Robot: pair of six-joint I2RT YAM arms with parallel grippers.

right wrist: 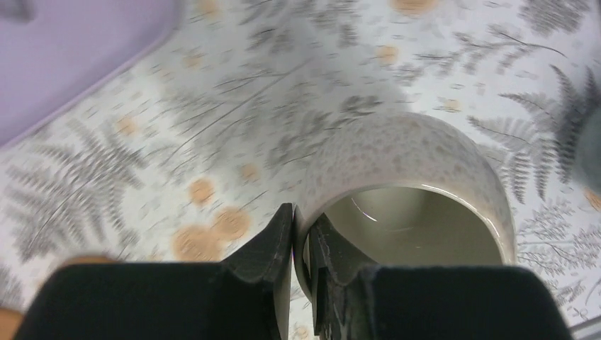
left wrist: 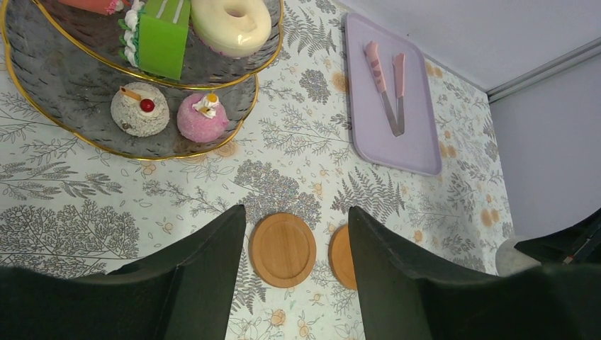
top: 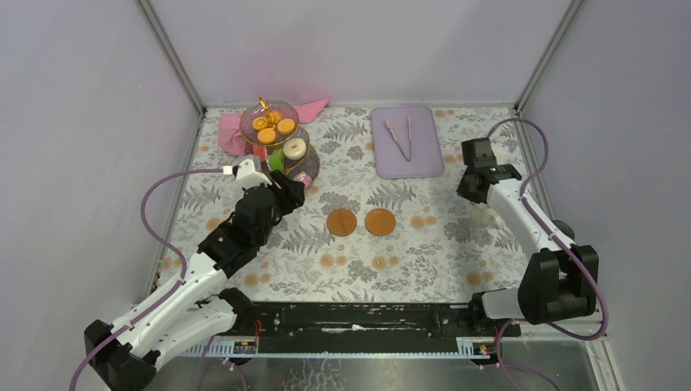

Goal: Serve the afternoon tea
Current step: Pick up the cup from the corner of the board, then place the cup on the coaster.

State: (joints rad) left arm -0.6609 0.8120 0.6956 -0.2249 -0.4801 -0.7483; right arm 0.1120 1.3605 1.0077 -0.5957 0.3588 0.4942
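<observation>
Pinching the rim of a cream speckled ceramic mug [right wrist: 404,163], the right tool [right wrist: 294,241] has one finger inside the wall and one outside, the jaws nearly together on it; the mug is at the right side of the floral-patterned bench [top: 440,261], nearer the arms than the lilac rectangular tray [top: 425,159], on which a pair of pink tongs [top: 399,138] lies; whether the mug's base rests on the bench cannot be told. At the far left stands the three-tier clear glass stand with gold stem [left wrist: 64,106], a crumpled pink cloth [top: 228,130] touching its far side; orange round biscuits [top: 266,135] fill the top tier; a cream doughnut [left wrist: 230,25] and a green cake slice [left wrist: 164,35] share the middle tier; a white cupcake [left wrist: 139,108] and a pink cupcake [left wrist: 202,117] sit side by side on the bottom tier. The left tool [left wrist: 296,212] hangs about half open and empty just beside the stand; two round wooden coasters [top: 341,221] lie side by side at mid-bench.
</observation>
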